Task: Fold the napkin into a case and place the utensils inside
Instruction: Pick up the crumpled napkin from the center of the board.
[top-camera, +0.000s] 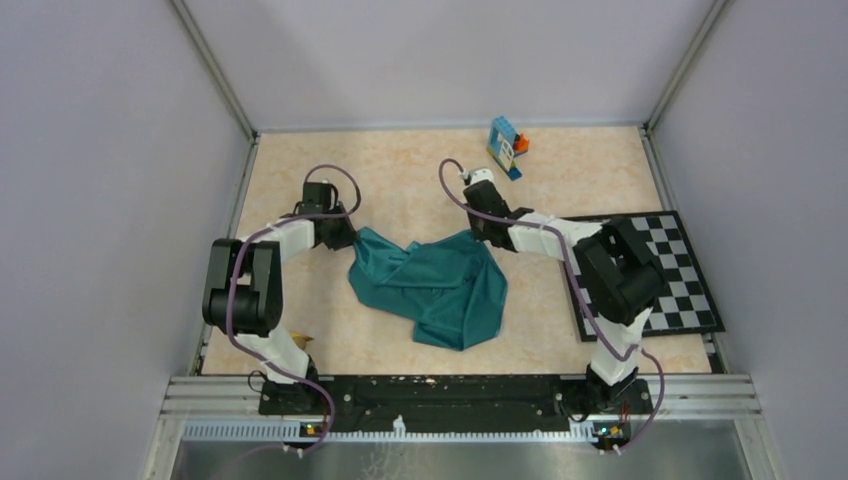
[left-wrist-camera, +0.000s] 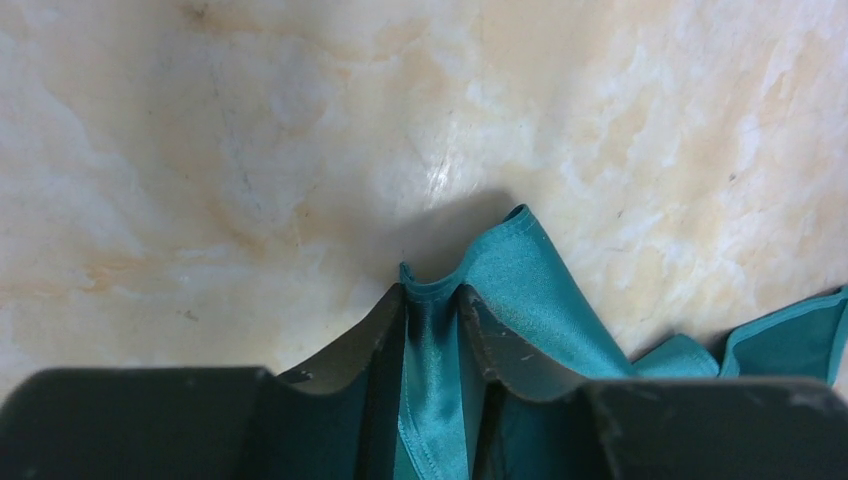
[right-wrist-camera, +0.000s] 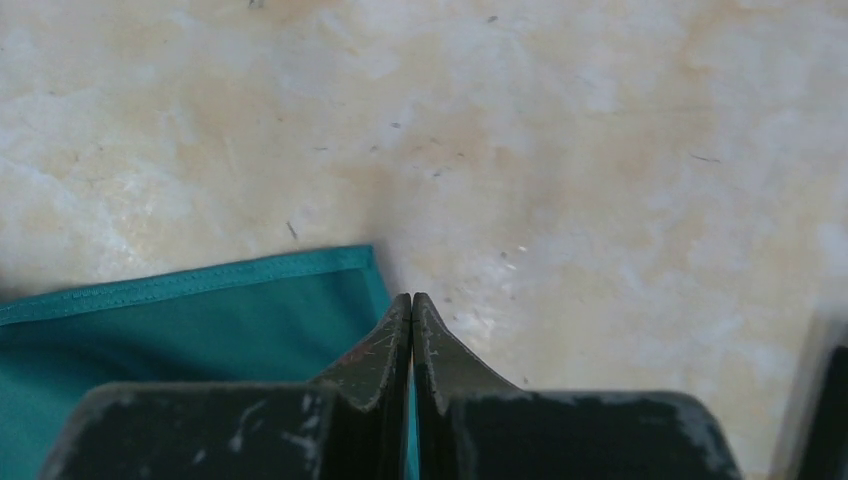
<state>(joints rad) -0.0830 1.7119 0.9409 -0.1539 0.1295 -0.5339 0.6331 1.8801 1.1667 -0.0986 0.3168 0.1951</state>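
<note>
The teal-green napkin (top-camera: 440, 285) lies crumpled and loosely bunched in the middle of the table, between both grippers. My left gripper (top-camera: 345, 236) is shut on its left corner; in the left wrist view the cloth (left-wrist-camera: 520, 280) is pinched between the fingers (left-wrist-camera: 432, 295) and pokes out past them. My right gripper (top-camera: 487, 232) is shut and empty just above the napkin's upper right edge; in the right wrist view a sliver of teal shows between the closed fingers (right-wrist-camera: 411, 305), with the hemmed cloth (right-wrist-camera: 200, 320) to the left. No utensils are in view.
A blue-orange toy block (top-camera: 506, 146) stands at the back of the table. The black-and-white checkerboard mat (top-camera: 680, 270) lies at the right, partly under my right arm. Grey walls enclose the marbled tabletop (top-camera: 400, 170) on three sides.
</note>
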